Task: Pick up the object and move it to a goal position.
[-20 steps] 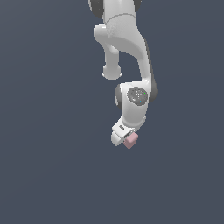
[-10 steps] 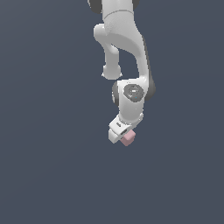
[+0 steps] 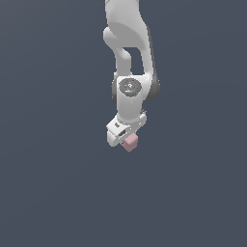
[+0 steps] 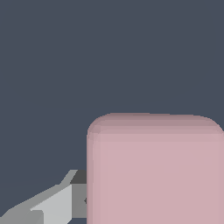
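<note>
- Above the gripper: white arm, descending from the frame's upper edge, wrist pointing downward.
- Gripper: clamped on the cube.
- Between the fingers: pale pink cube, one finger touching its side, plain dark background all around.

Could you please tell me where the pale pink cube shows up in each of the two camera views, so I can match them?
Exterior view: the pink cube sits near the picture's centre, at the tip of the white gripper.
Wrist view: the cube fills the lower right, very close.
Shared landmark: the gripper finger pressed against the cube's side.
</note>
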Controlling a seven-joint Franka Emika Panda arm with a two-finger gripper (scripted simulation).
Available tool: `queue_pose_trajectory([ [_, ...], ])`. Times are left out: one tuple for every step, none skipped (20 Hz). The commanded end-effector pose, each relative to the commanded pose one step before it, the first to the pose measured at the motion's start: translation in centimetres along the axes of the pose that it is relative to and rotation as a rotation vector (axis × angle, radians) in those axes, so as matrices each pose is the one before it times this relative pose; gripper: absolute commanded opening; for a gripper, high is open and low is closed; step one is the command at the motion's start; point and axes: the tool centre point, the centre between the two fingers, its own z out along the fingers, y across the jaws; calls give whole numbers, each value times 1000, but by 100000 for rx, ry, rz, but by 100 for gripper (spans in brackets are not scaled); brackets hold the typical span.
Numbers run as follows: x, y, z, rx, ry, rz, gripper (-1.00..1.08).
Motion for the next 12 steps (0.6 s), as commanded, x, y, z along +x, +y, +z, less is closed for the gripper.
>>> queue_pose_trajectory([
  [-1791, 480, -813, -79, 28, 33, -100],
  [-624, 176, -283, 0, 0, 0, -100],
  [-580, 166, -265, 0, 0, 0, -100],
  [-533, 154, -244, 0, 0, 0, -100],
  [-483, 142, -223, 0, 0, 0, -100],
  [-430, 130, -200, 0, 0, 0, -100],
  [-376, 118, -178, 0, 0, 0, -100],
  [-319, 107, -154, 0, 0, 0, -100],
  [-251, 83, -132, 40, 41, -39, -100],
  [-201, 80, -104, 0, 0, 0, -100],
  [-141, 63, -76, 0, 0, 0, -100],
  [-81, 40, -46, 0, 0, 0, -100],
])
